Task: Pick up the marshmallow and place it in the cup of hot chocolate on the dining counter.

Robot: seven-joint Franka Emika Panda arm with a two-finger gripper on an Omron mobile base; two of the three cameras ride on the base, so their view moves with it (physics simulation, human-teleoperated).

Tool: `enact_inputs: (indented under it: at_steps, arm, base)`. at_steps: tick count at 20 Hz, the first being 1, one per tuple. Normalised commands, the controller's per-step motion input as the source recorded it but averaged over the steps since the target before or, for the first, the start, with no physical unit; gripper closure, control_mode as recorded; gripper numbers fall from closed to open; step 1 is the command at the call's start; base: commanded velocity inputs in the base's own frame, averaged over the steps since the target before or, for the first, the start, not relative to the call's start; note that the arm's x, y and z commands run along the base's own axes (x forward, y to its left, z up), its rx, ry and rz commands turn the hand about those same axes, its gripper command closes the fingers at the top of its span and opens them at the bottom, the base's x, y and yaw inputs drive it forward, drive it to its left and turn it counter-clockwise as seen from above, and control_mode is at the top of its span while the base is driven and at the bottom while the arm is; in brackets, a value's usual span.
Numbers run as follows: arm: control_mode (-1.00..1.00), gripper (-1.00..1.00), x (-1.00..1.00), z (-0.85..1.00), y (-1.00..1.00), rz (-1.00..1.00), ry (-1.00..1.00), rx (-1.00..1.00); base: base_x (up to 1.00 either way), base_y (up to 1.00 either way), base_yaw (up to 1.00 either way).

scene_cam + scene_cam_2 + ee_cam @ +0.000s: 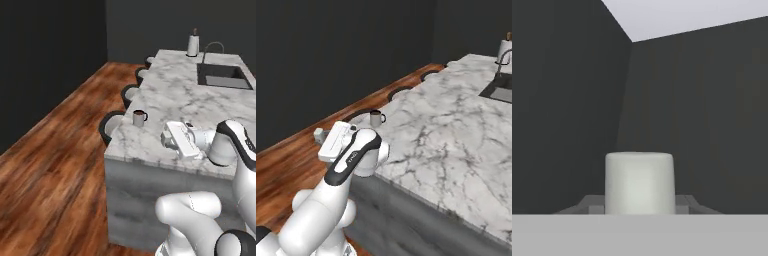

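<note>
The marshmallow (639,182), a pale cream block, sits between my fingertips in the hand view, with dark walls behind it. My gripper (320,135) is shut on it and held level, pointing out past the stool-side edge of the dining counter (170,95). In the left base view the gripper (165,137) hovers over the counter's near end. The cup of hot chocolate (138,118), a light grey mug with a dark handle, stands upright near that edge, a short way beyond the hand and apart from it. In the right base view the cup (376,118) is farther along the counter's edge than the hand.
Several dark round stools (111,127) line the counter's left side above the wood floor (60,150). A dark sink (222,76) with a faucet (212,47) and a paper towel roll sit at the far end. Bare marble (456,125) lies between the cup and the sink.
</note>
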Motion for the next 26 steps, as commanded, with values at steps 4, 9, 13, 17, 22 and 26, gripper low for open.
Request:
enact_inputs:
  at_steps: [4,9,13,17,22,26]
  arm:
    - [1.0,1.0,0.0,0.0,0.0,0.0,0.0,0.0]
    - [1.0,1.0,0.0,0.0,0.0,0.0,0.0,0.0]
    - [1.0,1.0,0.0,0.0,0.0,0.0,0.0,0.0]
    - [1.0,1.0,0.0,0.0,0.0,0.0,0.0,0.0]
    - [1.0,1.0,0.0,0.0,0.0,0.0,0.0,0.0]
    - [1.0,1.0,0.0,0.0,0.0,0.0,0.0,0.0]
  base:
    - [0.26,1.0,-0.39]
    - [0.35,1.0,-0.4]
    - [0.39,1.0,-0.41]
    - [0.29,1.0,-0.48]
    - [0.25,0.95,-0.65]
    - [0.36,0.77,-0.76]
